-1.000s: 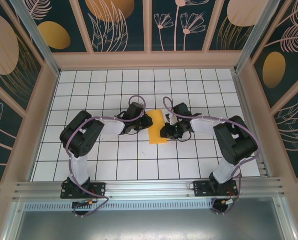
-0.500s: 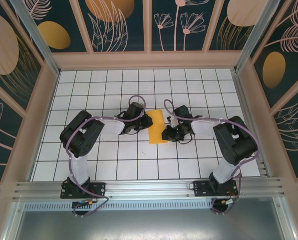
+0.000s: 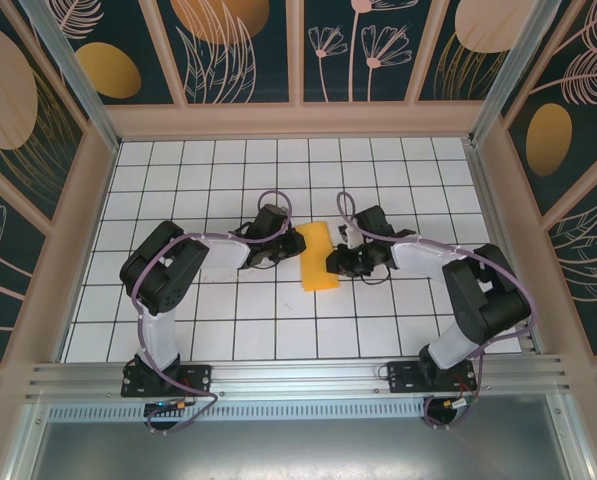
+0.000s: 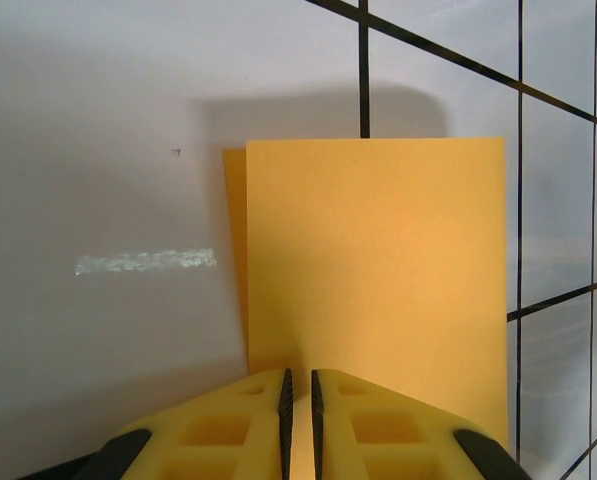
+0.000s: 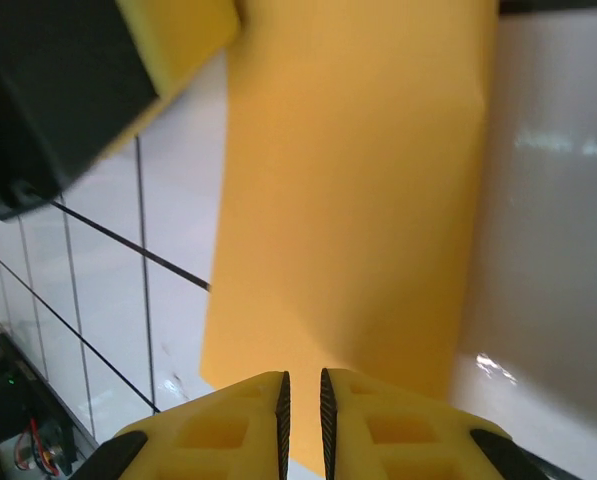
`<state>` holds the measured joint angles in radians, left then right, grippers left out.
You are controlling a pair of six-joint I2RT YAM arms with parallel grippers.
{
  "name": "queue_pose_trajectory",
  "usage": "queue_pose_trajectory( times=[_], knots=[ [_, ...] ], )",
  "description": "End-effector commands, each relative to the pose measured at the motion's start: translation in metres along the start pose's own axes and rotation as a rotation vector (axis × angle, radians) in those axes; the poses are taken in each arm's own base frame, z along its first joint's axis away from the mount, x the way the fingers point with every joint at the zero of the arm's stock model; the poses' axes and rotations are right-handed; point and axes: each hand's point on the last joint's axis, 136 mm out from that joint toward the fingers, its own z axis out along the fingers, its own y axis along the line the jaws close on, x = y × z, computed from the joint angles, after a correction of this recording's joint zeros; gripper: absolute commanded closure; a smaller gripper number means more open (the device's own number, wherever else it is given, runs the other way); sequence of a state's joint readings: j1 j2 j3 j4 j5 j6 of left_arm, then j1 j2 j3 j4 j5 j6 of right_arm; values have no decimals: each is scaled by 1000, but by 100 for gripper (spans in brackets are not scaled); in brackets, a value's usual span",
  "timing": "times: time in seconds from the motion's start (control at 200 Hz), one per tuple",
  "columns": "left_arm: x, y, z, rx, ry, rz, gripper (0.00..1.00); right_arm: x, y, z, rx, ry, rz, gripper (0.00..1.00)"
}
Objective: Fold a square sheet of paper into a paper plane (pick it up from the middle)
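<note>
Fingers (image 4: 228, 425) of left gripper (image 4: 298, 385) near-closed, nipping left long edge of thin orange-yellow folded paper sheet (image 3: 318, 256); right gripper (image 5: 302, 385) likewise on right edge. Long axis far-to-near, square to both grips; right one nearer the near end.

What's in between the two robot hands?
The folded orange paper lies between the left hand and the right hand, as the top view shows. Each hand pinches one edge.
</note>
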<state>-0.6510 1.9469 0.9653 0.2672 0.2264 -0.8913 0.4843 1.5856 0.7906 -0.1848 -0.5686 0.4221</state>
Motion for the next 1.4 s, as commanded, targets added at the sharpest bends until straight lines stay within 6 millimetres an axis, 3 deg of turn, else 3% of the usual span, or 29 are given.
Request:
queue_pose_trajectory(
  times=[0.0,0.165,0.37,0.55,0.59,0.61,0.665,0.851,0.886,0.991,1.136,1.391],
  knots=[
    [31,52,16,-159,77,-19,82,-27,10,3,-8,-60,-13,80],
    [30,49,16,-156,78,-13,82,-33,-7,16,39,-56,-1,80],
    [29,44,14,-145,72,-8,82,-11,-33,20,78,-28,40,80],
    [17,23,6,-96,43,6,82,9,-48,24,100,0,75,80],
    [14,18,2,-86,33,8,82,11,-49,24,101,0,82,80],
    [4,5,0,-58,11,16,81,13,-49,24,99,1,86,80],
    [-4,-8,-6,-29,-14,23,81,16,-48,24,90,3,96,80],
    [-22,-31,-29,30,-92,20,78,23,-30,24,69,-1,124,80],
    [-15,-24,-31,24,-85,11,78,24,-24,26,66,-4,132,80],
    [-11,-31,-39,86,-88,-9,78,25,-14,30,69,-20,184,80],
    [2,-37,-43,131,-63,-19,78,24,-16,33,73,-52,267,80],
    [30,-28,-40,116,-9,-22,79,23,-22,32,70,-60,303,80]
  ],
)
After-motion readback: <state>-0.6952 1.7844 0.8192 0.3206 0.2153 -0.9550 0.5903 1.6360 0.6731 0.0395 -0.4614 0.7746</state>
